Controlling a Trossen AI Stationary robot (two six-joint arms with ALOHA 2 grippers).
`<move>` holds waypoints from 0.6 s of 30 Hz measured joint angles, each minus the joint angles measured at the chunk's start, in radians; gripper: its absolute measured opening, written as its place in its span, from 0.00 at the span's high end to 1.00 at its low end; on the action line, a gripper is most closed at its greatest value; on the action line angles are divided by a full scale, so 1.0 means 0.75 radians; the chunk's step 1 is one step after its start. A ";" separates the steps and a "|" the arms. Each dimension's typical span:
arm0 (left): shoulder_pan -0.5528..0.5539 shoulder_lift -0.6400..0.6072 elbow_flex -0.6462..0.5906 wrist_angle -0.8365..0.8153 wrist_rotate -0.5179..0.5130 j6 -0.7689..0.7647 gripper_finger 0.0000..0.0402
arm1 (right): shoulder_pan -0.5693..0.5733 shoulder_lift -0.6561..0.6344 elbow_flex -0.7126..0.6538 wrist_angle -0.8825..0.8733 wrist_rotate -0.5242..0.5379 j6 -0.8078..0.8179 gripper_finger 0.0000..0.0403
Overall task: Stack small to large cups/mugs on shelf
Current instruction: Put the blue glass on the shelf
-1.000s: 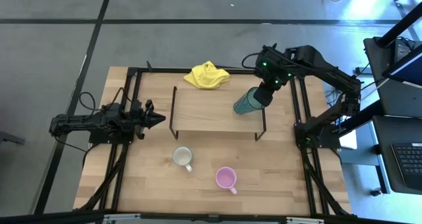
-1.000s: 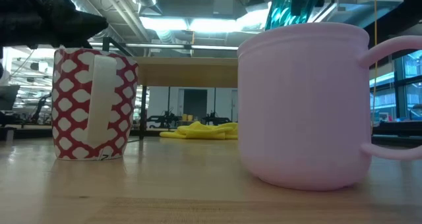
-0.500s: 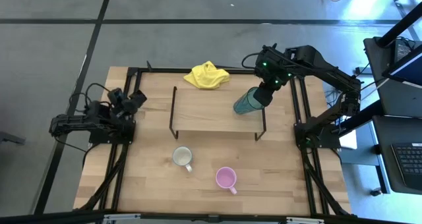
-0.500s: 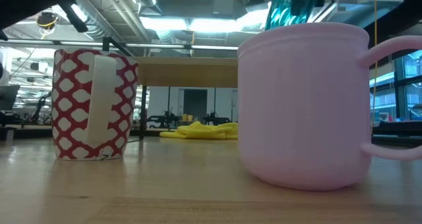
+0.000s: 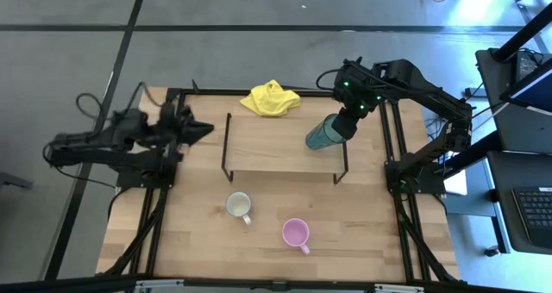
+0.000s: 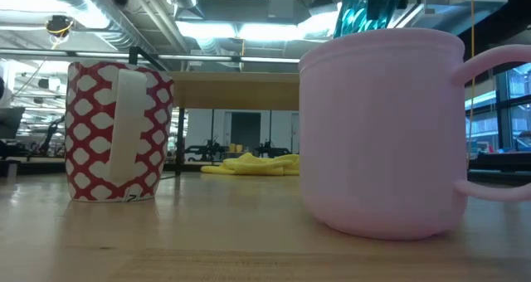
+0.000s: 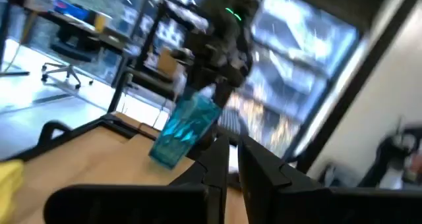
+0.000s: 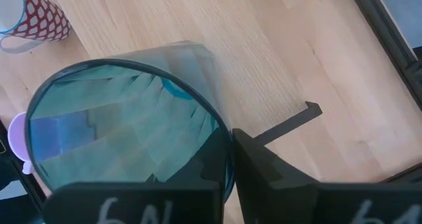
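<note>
The teal cup (image 5: 323, 135) hangs tilted in my shut right gripper (image 5: 343, 121) over the right end of the shelf (image 5: 276, 151). Whether its base touches the board, I cannot tell. The white mug (image 5: 239, 205), red-and-white patterned outside (image 6: 116, 133), stands on the table in front of the shelf. The pink mug (image 5: 296, 233) stands to its right, nearer the front edge. My left gripper (image 5: 207, 127) is shut and empty, raised off the shelf's left end and pointing toward it. My right gripper holds the teal cup by its rim wall (image 8: 221, 141), one finger inside the cup and one finger (image 8: 264, 168) outside. The fingers come slanting down from the table's far right. The cup tilts, its base toward the shelf's middle and its mouth up toward the gripper.
A yellow cloth (image 5: 270, 97) lies on the table behind the shelf. The shelf's left and middle parts are bare. Dark rails (image 5: 164, 198) run along the table's left and right sides.
My left arm has lifted and swung toward the table's far edge. Its gripper tipped upward midway and now points right again toward the shelf, higher and farther back than before. The teal cup and both mugs have kept still.
</note>
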 joint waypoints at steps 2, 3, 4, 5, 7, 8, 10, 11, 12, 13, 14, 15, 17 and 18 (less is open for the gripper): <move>0.000 0.167 0.143 -0.071 0.047 0.120 0.93 | 0.000 0.000 0.000 -0.001 0.000 -0.001 0.94; -0.001 0.246 0.208 -0.117 0.046 0.208 0.93 | 0.000 0.000 0.000 0.000 0.001 -0.001 0.94; -0.001 0.327 0.267 -0.160 0.042 0.302 0.93 | 0.000 0.000 0.000 -0.001 0.001 -0.001 0.94; 0.000 0.404 0.319 -0.188 0.030 0.383 0.93 | 0.000 0.000 0.000 -0.001 0.001 -0.001 0.94; 0.001 0.536 0.400 -0.251 -0.061 0.449 0.93 | 0.000 0.000 0.000 0.000 0.001 -0.001 0.94; 0.008 0.589 0.432 -0.293 -0.116 0.445 0.93 | 0.001 0.000 0.000 -0.001 0.000 -0.001 0.94; 0.054 0.676 0.480 -0.320 -0.142 0.442 0.93 | 0.001 0.000 0.000 0.000 0.000 -0.001 0.94; 0.082 0.713 0.484 -0.321 -0.131 0.442 0.93 | 0.001 0.000 0.000 -0.001 0.000 -0.005 0.94; 0.109 0.748 0.483 -0.326 -0.112 0.441 0.93 | 0.001 0.000 0.000 -0.001 0.000 -0.009 0.94; 0.134 0.795 0.482 -0.318 -0.088 0.437 0.93 | 0.001 0.000 0.000 -0.001 0.000 -0.010 0.94; 0.152 0.843 0.482 -0.291 -0.063 0.432 0.93 | 0.001 0.000 0.000 -0.001 0.000 -0.013 0.94; 0.170 0.887 0.482 -0.250 -0.042 0.424 0.93 | 0.001 0.000 0.000 -0.001 -0.001 -0.014 0.94; 0.198 0.965 0.480 -0.129 0.007 0.407 0.93 | 0.001 0.000 0.000 -0.001 0.000 -0.014 0.94; 0.206 1.003 0.480 -0.044 0.040 0.400 0.93 | 0.001 0.000 0.000 0.000 -0.001 -0.014 0.94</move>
